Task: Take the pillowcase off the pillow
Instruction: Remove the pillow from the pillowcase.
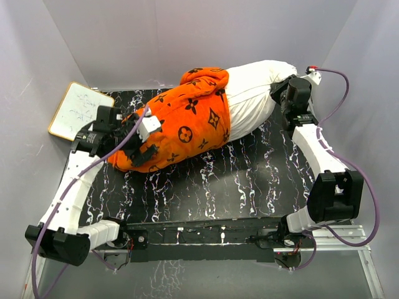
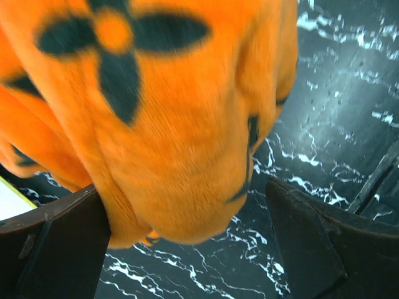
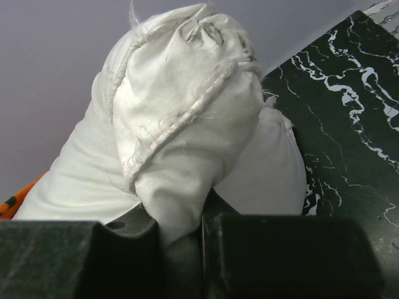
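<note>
Half plump white pillow [image 1: 252,99] sheathed in plush orange pillowcase [image 1: 187,121], wrinkled.

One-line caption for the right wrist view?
Right claw shut on a bunched corner of the white pillow, black marbled table behind; a sliver of orange pillowcase at left.

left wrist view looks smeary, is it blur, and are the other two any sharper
left wrist: the pillowcase sits close to the lens, its plush soft and smeared, while the marble table behind is crisper with a pale sheen; right wrist: the pillow seam threads are sharp, the dark fingers at the bottom blurred; top external: even light, soft shadows, no glare
</note>
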`<action>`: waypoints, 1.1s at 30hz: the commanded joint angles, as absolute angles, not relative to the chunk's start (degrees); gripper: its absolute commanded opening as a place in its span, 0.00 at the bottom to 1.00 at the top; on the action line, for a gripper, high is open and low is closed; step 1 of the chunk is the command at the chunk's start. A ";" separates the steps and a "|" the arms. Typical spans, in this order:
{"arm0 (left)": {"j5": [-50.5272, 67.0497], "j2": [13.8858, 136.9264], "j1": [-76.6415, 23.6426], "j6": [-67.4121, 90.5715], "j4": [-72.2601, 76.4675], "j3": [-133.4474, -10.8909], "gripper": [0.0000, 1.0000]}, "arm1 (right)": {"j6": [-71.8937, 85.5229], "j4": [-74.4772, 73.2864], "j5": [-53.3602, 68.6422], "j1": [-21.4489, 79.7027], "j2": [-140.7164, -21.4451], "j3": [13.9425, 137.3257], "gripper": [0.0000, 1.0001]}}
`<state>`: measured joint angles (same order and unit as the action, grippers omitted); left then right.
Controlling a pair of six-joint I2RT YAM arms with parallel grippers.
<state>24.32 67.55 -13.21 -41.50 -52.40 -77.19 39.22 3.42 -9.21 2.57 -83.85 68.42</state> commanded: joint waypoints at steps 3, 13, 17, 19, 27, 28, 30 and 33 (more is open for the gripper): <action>21.17 60.22 -10.67 -47.03 -54.00 -68.01 0.97 | 32.50 1.32 -20.04 0.88 -82.84 75.70 0.08; 21.77 60.37 -7.47 -50.78 -41.26 -62.68 0.96 | 34.43 1.47 -16.84 0.90 -81.68 73.94 0.08; 24.76 63.74 -7.45 -48.62 -36.16 -61.30 0.87 | 35.19 2.29 -16.88 0.89 -80.06 70.61 0.08; 25.73 65.88 -7.42 -47.01 -35.89 -62.70 0.75 | 35.31 2.88 -17.09 0.88 -79.05 69.20 0.08; 12.09 65.86 -4.52 -43.16 -28.07 -64.00 0.00 | 36.00 3.04 -19.75 0.18 -77.73 66.18 0.08; 11.06 65.49 -3.62 -43.42 -27.17 -64.10 0.00 | 35.99 3.19 -19.73 0.18 -77.96 65.98 0.08; 8.21 65.27 -2.25 -43.23 -25.55 -64.87 0.00 | 35.55 3.37 -19.79 0.18 -78.49 65.51 0.08; 6.35 64.99 0.45 -41.53 -24.80 -67.19 0.00 | 35.52 3.47 -22.36 0.18 -78.47 63.66 0.08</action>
